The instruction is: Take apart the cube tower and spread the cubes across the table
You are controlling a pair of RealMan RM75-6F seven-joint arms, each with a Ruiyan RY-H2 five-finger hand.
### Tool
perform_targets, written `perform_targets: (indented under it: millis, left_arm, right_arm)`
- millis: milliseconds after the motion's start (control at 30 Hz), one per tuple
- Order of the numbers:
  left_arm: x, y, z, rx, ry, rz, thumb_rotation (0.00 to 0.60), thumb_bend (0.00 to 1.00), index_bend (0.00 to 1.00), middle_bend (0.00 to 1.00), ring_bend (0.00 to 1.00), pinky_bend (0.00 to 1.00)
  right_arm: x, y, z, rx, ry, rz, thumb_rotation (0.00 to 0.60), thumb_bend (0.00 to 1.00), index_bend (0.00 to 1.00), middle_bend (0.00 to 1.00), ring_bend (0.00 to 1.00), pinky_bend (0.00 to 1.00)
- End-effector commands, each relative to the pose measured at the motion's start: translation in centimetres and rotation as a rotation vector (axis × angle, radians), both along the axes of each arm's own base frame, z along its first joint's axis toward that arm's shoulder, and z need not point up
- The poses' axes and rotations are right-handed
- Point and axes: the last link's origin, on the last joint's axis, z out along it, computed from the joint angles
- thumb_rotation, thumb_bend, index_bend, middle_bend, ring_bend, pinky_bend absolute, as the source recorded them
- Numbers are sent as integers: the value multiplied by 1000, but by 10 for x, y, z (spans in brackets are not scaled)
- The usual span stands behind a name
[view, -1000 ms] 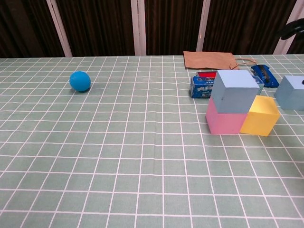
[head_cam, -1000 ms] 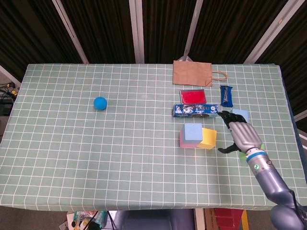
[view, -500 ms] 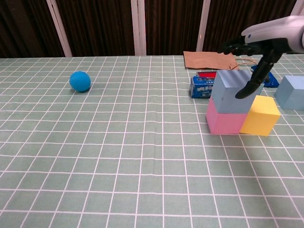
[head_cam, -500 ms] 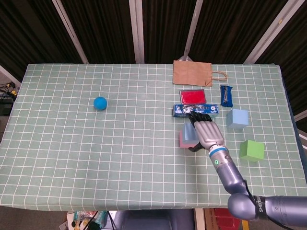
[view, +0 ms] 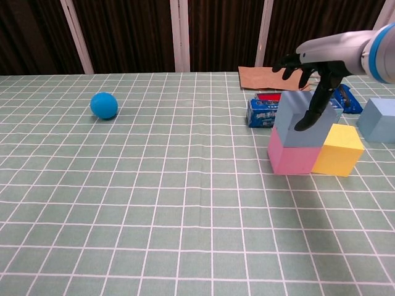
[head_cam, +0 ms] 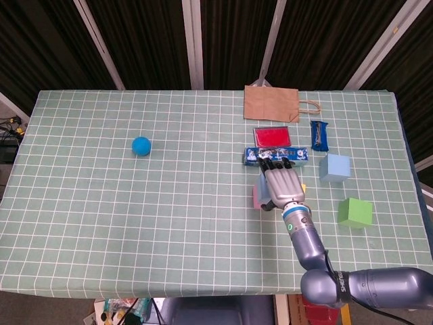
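Your right hand [view: 311, 74] is hanging directly over the blue-grey cube [view: 303, 120], right of centre in the chest view, where it is sitting on the pink cube [view: 290, 159] with the yellow cube [view: 338, 150] beside. The fingers are spread, one draped down its front face, grasping nothing yet. So the grasp lies straight below; the left hand is showing nowhere.

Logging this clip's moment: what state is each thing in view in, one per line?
right robot hand: open, fingers spread over the tower
top blue cube: stacked on the pink cube
pink cube: on the table, carrying the blue cube
yellow cube: on the table, against the pink cube
green cube: alone
paper bag: flat
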Motion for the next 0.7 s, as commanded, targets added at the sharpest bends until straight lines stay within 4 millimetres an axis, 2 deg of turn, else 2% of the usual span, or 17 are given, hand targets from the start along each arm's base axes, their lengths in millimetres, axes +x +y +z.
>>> perform_targets:
  millis: [33,167,300,467,533,700]
  left_arm:
    - [0,0,1,1,-1,2,600,385,224,0,0,0]
    - [0,0,0,-1,1,3,600,385,227,0,0,0]
    - [1,-1,-1,-7,4,0,600,384,229,0,0,0]
    - [0,-1,0,-3,2,5,600,385,231,0,0,0]
    - [-1,0,1,-1,1,8,600,385,232,0,0,0]
    - [-1,0,0,-4,2,7,600,385,232,0,0,0]
  right_arm:
    - [-2,0,-3,-3,20,-9,600,155,15,180,257,0]
    - [-4,0,-3,3,34,-4,600,154,79,237,326,5]
    - [-3,0,-5,0,31,13,600,155,201,334,437,80]
    - [-1,-2,-4,-49,-56,50,600,252,430,487,604,196]
    - [-1,-3,0,-85,-94,59,600,268,464,500,616,201]
    - [-7,-2,16,-132,-117,57,600,272,468,503,617,201]
